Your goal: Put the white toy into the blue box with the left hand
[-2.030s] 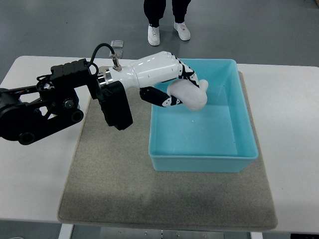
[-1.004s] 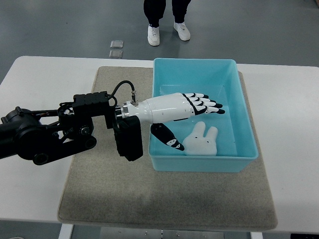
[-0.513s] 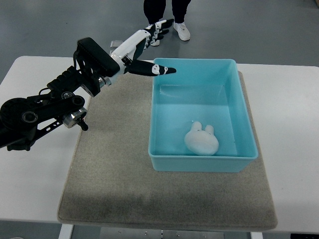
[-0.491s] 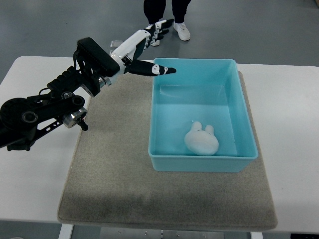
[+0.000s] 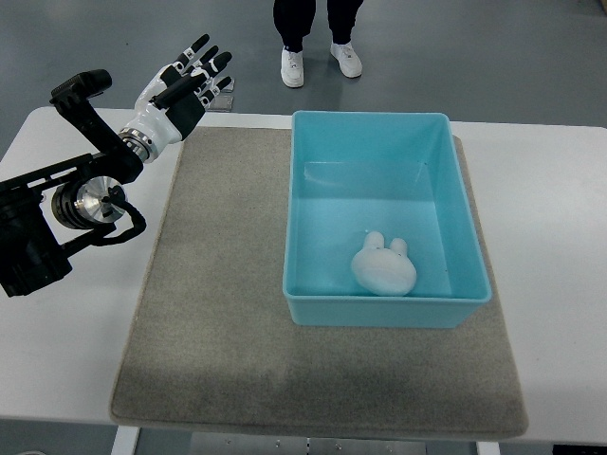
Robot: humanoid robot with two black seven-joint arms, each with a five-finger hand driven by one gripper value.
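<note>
Top view: white toy [image 5: 383,266] lying inside the blue box [image 5: 465,232], low in the middle of the frame, near the front wall; job looks done; left robot hand [image 5: 180,83] up in the upper left of the frame, fingers spread wide, holding nothing, well apart from the box; right robot hand not seen; probably nothing left but parking the arm at rest; plenty of bare grey mat [image 5: 218,322] and white table [image 5: 550,246] on the left for that; a person's shoes [image 5: 321,61] at the top edge, past the table, so no reaching that way.
</note>
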